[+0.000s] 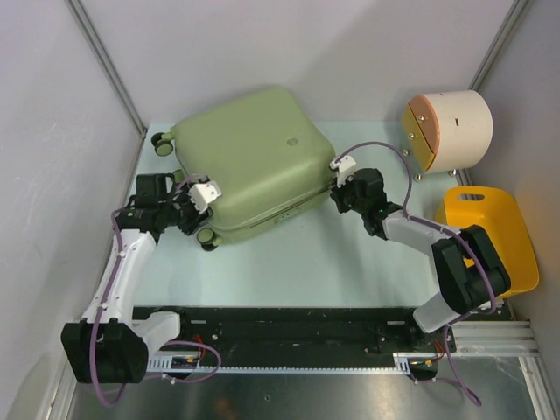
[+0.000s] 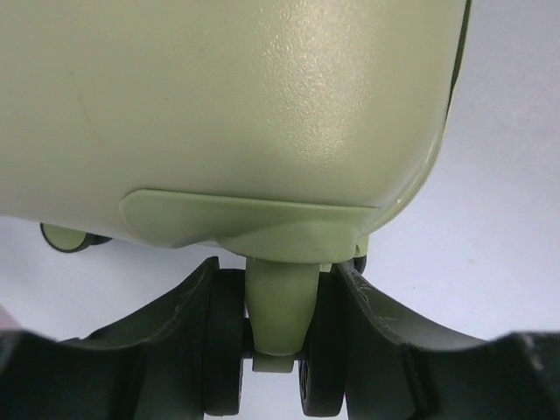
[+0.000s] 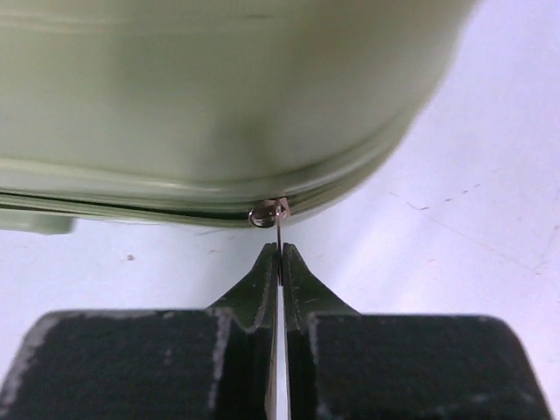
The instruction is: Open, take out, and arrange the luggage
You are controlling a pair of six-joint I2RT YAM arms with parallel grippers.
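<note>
Pinching luggage (image 1: 254, 157) zipper pull (image 3: 277, 226), right hand (image 3: 279, 255); left hand (image 2: 278, 269) around wheel (image 2: 229, 341).

- The luggage (image 2: 245, 105) runs past the top and left edges of the left wrist view, so ahead of the left gripper (image 2: 278, 280) only one rounded corner shows.
- The caster (image 2: 280, 306) clamped between that gripper's fingers is not cut off by the bottom edge; its two black wheels end just above it.
- A second wheel (image 2: 66, 236), off to the left of those fingers, is half tucked behind the shell.
- The zipper pull (image 3: 278, 232) vanishes between the closed fingers of the right gripper (image 3: 278, 255); only its ring and a thin stretch show.
- Ahead of the right gripper the shell is blurred and the zip teeth are unreadable.
- From above, both grippers' fingertips are too small to tell apart.
</note>
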